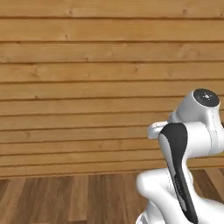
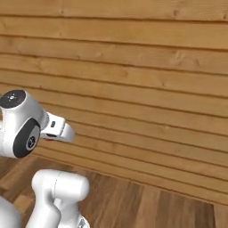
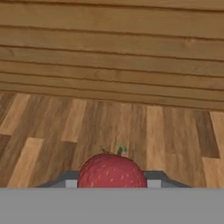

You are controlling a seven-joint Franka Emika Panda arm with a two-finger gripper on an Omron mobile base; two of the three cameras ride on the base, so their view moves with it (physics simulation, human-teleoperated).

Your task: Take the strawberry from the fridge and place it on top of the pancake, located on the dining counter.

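In the hand view the strawberry [image 3: 112,172], red with a small green stem, sits low in the middle between the dark finger parts of my gripper [image 3: 112,183], which is shut on it. It hangs above a brown plank floor and faces a wooden wall. In both base views my arm [image 1: 188,140] is folded up close to the base. The fridge, the pancake and the dining counter are out of view.
A wall of horizontal light-brown planks [image 1: 87,78] stands straight ahead and spans both base views [image 2: 147,89]. Below it runs a darker wood floor [image 1: 65,197], open in front of the base.
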